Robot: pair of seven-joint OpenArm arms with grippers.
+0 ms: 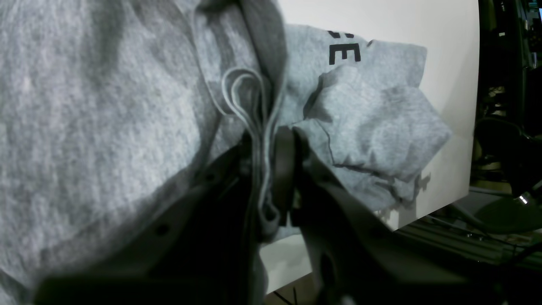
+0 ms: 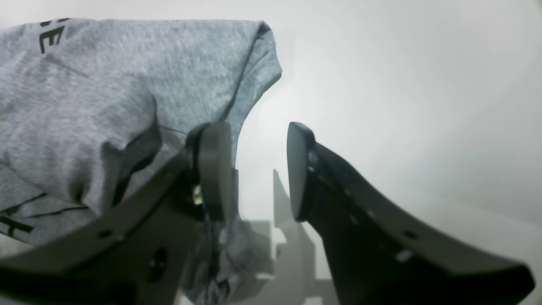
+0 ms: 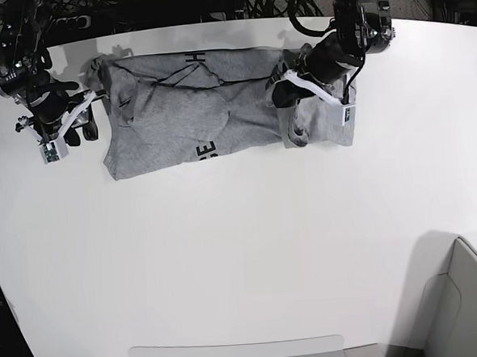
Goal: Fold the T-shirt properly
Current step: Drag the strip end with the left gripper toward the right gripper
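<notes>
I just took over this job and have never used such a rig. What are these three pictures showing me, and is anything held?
It is a two-armed robot at a white table. The base view looks down from above; the other two come from cameras on each wrist. A grey T-shirt, partly folded, lies across the far side of the table. The left gripper, on the right in the base view, has its jaws pinched on bunched layers of the shirt. The right gripper stands open beside the shirt's other end, holding nothing.

Right gripper (image 2: pixel 259 169) jaws apart, nothing between them. T-shirt (image 2: pixel 106 93) lies left of the pincer, behind its left finger. White table (image 2: pixel 402 84) beyond.
</notes>
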